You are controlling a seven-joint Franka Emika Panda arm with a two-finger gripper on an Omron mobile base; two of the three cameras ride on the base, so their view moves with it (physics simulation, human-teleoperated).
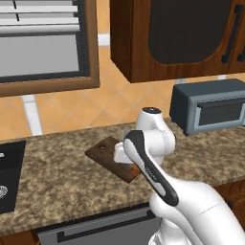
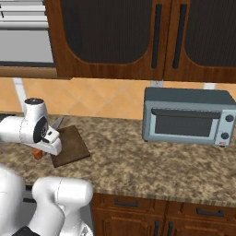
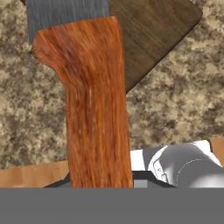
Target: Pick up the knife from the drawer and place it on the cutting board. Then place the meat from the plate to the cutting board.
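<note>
My gripper (image 2: pixel 47 141) hangs low over the near end of the cutting board (image 2: pixel 73 144), shut on the knife. In the hand view the knife's orange-red handle (image 3: pixel 94 109) fills the middle, with the grey blade (image 3: pixel 65 13) at the top. Beside it lies a corner of the dark board (image 3: pixel 153 35). From the right, the handle end (image 2: pixel 37 153) sticks out below the hand and the blade tip (image 2: pixel 57 122) points up past it. From the left, the hand (image 1: pixel 122 154) covers part of the board (image 1: pixel 104 150). The drawer, plate and meat are out of view.
A grey toaster oven (image 2: pixel 186 117) stands on the granite counter (image 2: pixel 138 161) to the right of the board. A dark sink (image 1: pixel 7 177) lies at the far left. Wall cabinets (image 2: pixel 115 37) hang above, and closed drawer fronts (image 2: pixel 129 203) run below the counter edge.
</note>
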